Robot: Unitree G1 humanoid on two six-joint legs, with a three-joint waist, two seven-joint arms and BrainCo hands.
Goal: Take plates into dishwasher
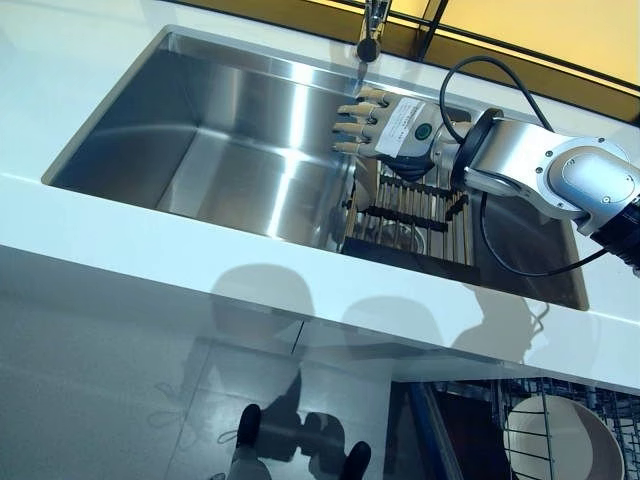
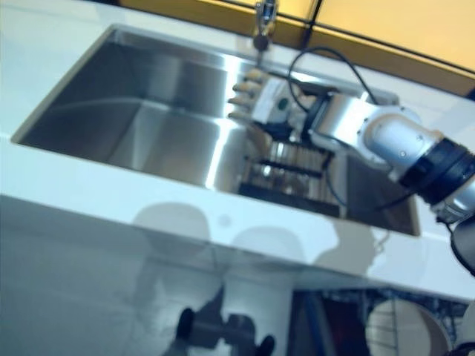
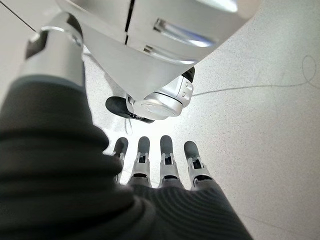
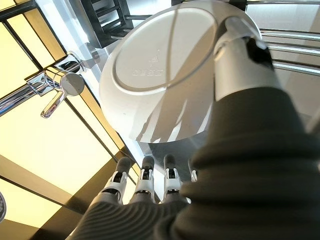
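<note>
right hand [image 1: 375, 125] over sink [image 1: 200, 120], fingers straight, beside plate [image 4: 160, 75]

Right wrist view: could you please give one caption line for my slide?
Right robot hand reaching with straight fingers toward a white plate above the sink rack, with the faucet nearby.

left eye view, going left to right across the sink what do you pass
Empty sink basin → faucet → right hand → dark drying rack inside the sink

Right hand [image 1: 385, 128] over rack [image 1: 415, 215] in sink [image 1: 200, 130].
</note>
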